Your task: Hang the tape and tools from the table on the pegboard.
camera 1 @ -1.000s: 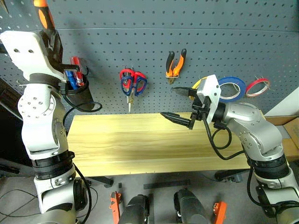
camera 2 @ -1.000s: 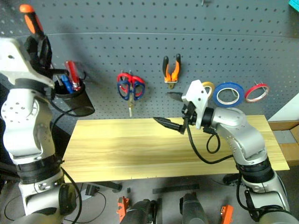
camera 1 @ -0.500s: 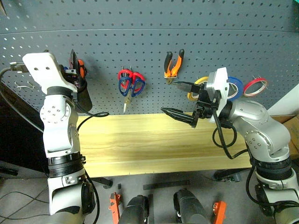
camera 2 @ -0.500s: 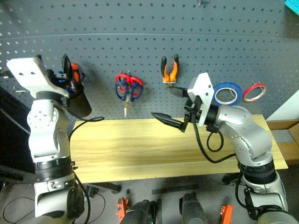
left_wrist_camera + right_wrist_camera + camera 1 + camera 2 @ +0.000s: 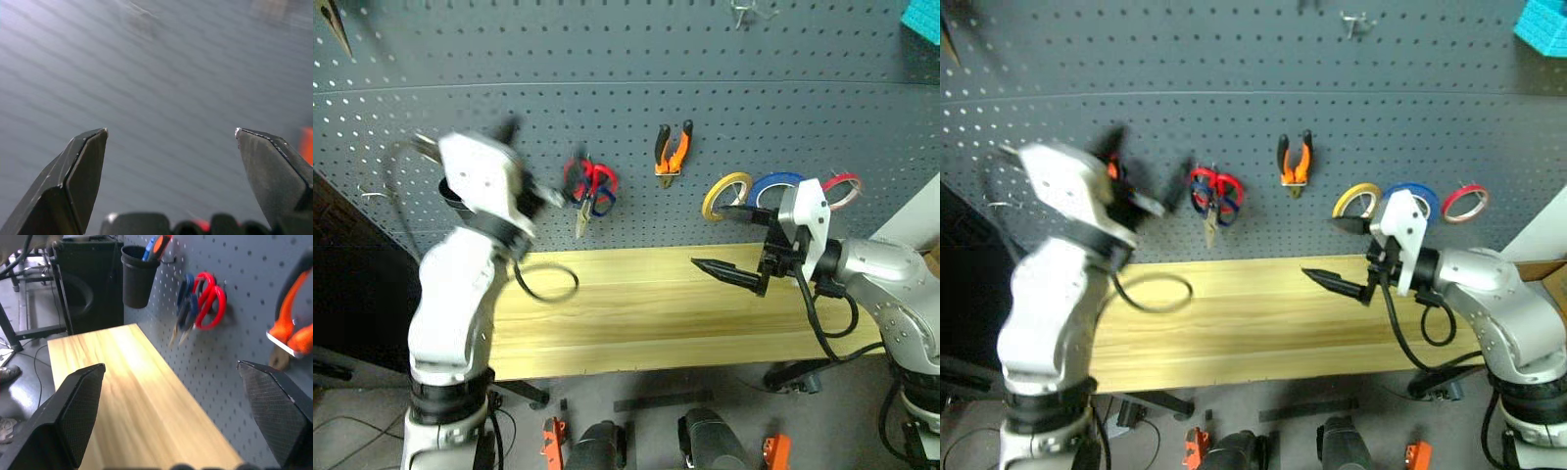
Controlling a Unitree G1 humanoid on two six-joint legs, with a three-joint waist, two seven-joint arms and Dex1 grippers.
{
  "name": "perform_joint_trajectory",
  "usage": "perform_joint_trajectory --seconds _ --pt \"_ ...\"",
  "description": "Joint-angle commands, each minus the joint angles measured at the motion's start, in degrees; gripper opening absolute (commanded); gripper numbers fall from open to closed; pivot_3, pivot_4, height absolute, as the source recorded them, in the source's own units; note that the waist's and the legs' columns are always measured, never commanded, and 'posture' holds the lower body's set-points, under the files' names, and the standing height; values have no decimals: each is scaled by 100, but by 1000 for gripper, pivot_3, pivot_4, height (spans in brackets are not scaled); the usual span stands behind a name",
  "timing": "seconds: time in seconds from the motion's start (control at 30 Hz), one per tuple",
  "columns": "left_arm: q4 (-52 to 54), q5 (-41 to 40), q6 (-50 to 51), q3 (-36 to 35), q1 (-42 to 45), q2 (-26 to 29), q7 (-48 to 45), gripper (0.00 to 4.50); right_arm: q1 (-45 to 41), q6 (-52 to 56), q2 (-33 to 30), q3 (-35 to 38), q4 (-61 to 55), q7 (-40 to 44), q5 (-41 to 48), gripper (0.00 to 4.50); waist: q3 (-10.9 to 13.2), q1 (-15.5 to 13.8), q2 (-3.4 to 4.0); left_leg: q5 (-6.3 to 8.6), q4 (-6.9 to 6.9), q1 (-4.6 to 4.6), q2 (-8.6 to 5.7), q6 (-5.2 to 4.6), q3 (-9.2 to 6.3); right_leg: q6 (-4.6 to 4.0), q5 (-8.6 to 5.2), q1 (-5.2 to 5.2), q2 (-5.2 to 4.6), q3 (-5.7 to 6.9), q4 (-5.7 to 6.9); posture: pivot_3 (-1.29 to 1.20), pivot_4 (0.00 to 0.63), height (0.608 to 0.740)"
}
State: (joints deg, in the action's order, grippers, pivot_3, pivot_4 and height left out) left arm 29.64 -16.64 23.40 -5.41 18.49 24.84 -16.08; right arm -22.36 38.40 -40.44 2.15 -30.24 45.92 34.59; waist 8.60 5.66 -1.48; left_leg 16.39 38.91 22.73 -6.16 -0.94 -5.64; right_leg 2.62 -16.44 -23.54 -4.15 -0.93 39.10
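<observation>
With every tool hung on the pegboard (image 5: 636, 98), we judged pulling back cleanly mattered: left gripper (image 5: 171, 142) and right gripper (image 5: 171, 382) gaped wide, empty.

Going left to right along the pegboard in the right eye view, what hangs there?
Scissors pair (red-handled and blue-handled, overlapping) → pliers → yellow roll → blue tape, partly behind the right arm → red roll.
</observation>
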Motion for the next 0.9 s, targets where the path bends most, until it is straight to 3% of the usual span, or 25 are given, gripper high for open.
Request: perform_joint_trajectory --seconds 0.03,0.13,0.3,0.4,0.53,0.67,0.9 --pt "386 -65 582 368 -701 57 -141 4475 239 -39 102 79 -326 -262 -3 4500 -32 15 7 -3 0 -10 6 4 -1 -8 7 7 6 0 4 -178 81 740" --pt "268 298 447 520 -1158 39 -7 4475 657 -233 365 -57 -227 -655 -334 4500 -94 -29 12 -3 -4 -54 14 5 -5 -17 16 44 17 2 8 -179 66 740" --pt "-252 317 419 156 -1437 -220 212 4475 1355 -800 1118 -262 341 -1478 -1103 4500 -223 -112 34 -9 -2 -104 24 -4 -10 -15 44 99 31 5 -9 -174 51 740" --pt "-706 488 -31 90 -1608 -311 193 4475 1640 -1389 1683 -339 976 -2110 -1701 4500 -285 -110 50 -6 -12 -164 25 -5 -7 -14 43 133 34 0 -20 -171 31 740" --pt "-1593 1154 -725 122 -1897 -262 516 4475 1989 -2498 1856 -751 2028 -2697 -2894 4500 -422 -104 63 -5 -15 -185 28 -2 -4 -14 42 146 39 -3 -18 -163 9 740" --pt "-2154 1029 -1000 -148 -2075 -618 698 4475 2021 -3484 2354 -542 2801 -3366 -3234 4500 -520 -93 74 -1 -19 -189 43 6 0 -16 42 145 55 -9 -19 -161 0 740" --pt "-2431 871 -1068 -502 -1964 -1006 884 4475 1701 -3550 2658 122 3449 -3408 -2739 4500 -594 -93 82 0 -10 -195 70 9 0 -28 49 153 86 -12 -19 -140 0 740"
